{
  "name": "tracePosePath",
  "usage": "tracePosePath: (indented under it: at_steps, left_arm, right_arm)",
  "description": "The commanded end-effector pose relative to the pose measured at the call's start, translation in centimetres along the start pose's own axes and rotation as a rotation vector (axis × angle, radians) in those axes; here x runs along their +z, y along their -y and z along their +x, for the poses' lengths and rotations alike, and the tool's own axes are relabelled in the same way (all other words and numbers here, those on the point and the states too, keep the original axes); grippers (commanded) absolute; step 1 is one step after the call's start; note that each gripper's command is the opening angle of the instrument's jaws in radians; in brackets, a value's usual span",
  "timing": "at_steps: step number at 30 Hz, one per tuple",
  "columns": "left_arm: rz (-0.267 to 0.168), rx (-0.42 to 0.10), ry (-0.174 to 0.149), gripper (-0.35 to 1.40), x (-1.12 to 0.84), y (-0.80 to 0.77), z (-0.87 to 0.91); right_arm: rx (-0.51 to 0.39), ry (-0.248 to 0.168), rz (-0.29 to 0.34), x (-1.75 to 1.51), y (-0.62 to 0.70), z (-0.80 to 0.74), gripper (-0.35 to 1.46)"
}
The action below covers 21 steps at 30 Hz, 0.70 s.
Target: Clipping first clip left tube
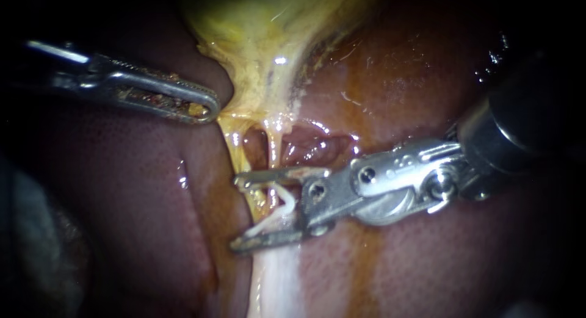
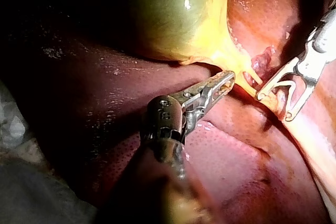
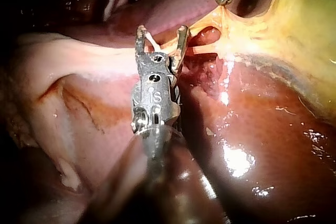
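Right instrument point(image 1: 239, 213), jaws wide, carries a clip point(image 1: 279, 207) astride the left tube point(image 1: 235, 152) just beside the gallbladder point(image 1: 262, 40). The left instrument point(image 1: 206, 107) grips the gallbladder's edge. Closing off-centre may catch only part of the tube.

liver point(image 1: 122, 190) as bed, gallbladder point(image 2: 168, 14) directly on it, surf. wet, glossy

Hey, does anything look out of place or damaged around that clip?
Nothing stands out. The white clip sits open between the right instrument's jaws, straddling the left tube; the left instrument holds the gallbladder's edge. No tear shows.
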Motion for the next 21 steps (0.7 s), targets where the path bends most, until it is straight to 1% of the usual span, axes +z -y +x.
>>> tracePosePath:
  at_steps: [1,10,16,21]
  left_arm:
    - [0.000,0.000,0.000,-0.35,0.00,0.00,0.00]
    - [0.000,0.000,0.000,-0.35,0.00,0.00,0.00]
    - [0.000,0.000,0.000,-0.35,0.00,0.00,0.00]
    - [0.000,0.000,0.000,-0.35,0.00,-0.01,0.00]
  right_arm:
    - [0.006,-0.001,0.001,-0.03,0.00,0.00,0.50]
    - [0.017,-0.002,0.007,-0.14,-0.03,-0.05,0.50]
    - [0.034,-0.006,0.008,-0.17,-0.08,-0.11,0.50]
    - [0.060,-0.018,0.006,-0.12,-0.12,-0.20,0.50]
